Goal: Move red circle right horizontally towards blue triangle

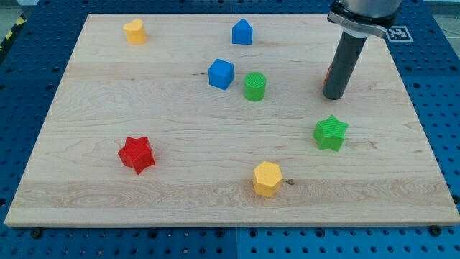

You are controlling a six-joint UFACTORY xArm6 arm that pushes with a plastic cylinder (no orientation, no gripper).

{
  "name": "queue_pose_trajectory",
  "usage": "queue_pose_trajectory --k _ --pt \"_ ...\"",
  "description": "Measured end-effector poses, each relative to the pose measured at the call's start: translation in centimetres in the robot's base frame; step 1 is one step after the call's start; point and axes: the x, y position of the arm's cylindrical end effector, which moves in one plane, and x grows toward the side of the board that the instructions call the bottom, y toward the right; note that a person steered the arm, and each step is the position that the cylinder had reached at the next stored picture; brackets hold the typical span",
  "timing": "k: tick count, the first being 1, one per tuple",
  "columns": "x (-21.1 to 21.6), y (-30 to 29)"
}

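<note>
Where the dark rod comes down at the view's upper right, my tip (pixel 334 95) rests on the wooden board (pixel 180 194), and the red circle (pixel 327 74) shows only as a thin red sliver at the rod's left edge, just above the tip; the rest of it is hidden behind the rod, so I cannot tell its long axis or facing, nor whether the tip touches it. There are no jaws on this arm, only the straight matte cylinder under a metal collar, so nothing opens or pinches.

The board is pale, with fine grain running left to right, and lies on a blue perforated table (pixel 431 86). The blocks look ridged, like printed plastic. The blue triangle (pixel 242 32), a house-like piece with a peaked top, stands near the view's top, well to the left of the rod. A blue cube (pixel 221 73) and a green cylinder (pixel 254 86) sit close together near the board's middle, left of the tip. The green star (pixel 330 132) lies below the tip, nearest of all the visible blocks. A yellow hexagon (pixel 267 178) sits toward the view's bottom, a red star (pixel 136 154) at lower left, and another yellow block (pixel 134 32), shape unclear, at upper left
</note>
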Motion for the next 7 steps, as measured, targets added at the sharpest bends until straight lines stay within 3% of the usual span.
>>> queue_pose_trajectory --k 7 --pt "-0.67 0.33"
